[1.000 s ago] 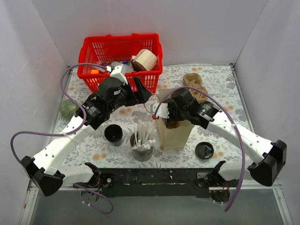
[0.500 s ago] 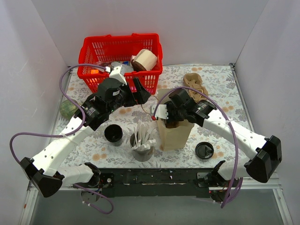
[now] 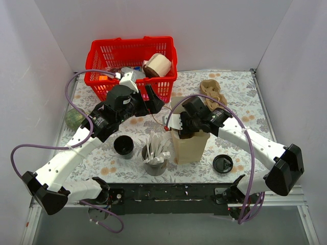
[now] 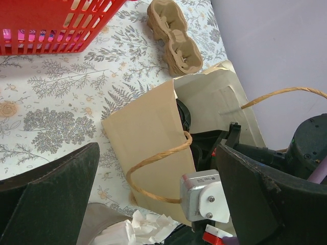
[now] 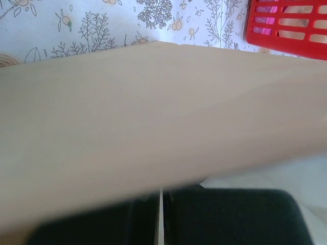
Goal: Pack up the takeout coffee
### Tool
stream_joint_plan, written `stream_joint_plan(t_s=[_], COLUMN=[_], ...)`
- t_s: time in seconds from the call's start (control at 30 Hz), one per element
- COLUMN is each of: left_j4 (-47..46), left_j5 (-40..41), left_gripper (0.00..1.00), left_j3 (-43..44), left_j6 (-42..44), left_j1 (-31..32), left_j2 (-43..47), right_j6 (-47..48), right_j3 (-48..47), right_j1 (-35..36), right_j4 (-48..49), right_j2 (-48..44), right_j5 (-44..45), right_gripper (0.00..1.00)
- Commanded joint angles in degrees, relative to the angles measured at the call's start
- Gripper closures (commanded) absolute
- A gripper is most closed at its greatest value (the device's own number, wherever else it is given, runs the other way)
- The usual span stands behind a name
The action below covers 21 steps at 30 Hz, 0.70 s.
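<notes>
- Top external: right gripper (image 3: 185, 130) sat in the mouth of the standing paper bag (image 3: 191, 150). Left gripper (image 3: 155, 102) was spread wide, near the bag's far-left corner and apart from it.
- Left wrist: a dark round rim deep in the bag, judged to be the takeout coffee (image 4: 182, 116), apparently upright. It lay just beside the right gripper, so the right arm was nearer.
- Right wrist: fingers (image 5: 92, 219) were drawn almost together, behind the bag wall.
</notes>
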<state>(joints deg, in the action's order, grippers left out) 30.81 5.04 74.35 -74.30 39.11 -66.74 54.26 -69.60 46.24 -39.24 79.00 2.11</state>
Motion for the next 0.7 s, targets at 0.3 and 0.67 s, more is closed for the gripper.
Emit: stream_joint_plan(t_s=[0.3,0.67], left_j4=[-1.28,-1.19], left_j5=[-1.17,-1.17], left_gripper=[0.02,0.02], left_j3=[-0.69,-0.87], left_j6=[1.09,1.18], left_j1=[-0.27,-0.27], left_j2=[1.17,0.65], right_j6=[2.69,3.31], right_j3=[1.05,1.31], right_j1=[-1.15,-1.59], right_j4=[1.27,2.33], right_j2=[0.71,1.51], right_j5=[-1.67,-1.67], right_gripper=[0.99,0.99])
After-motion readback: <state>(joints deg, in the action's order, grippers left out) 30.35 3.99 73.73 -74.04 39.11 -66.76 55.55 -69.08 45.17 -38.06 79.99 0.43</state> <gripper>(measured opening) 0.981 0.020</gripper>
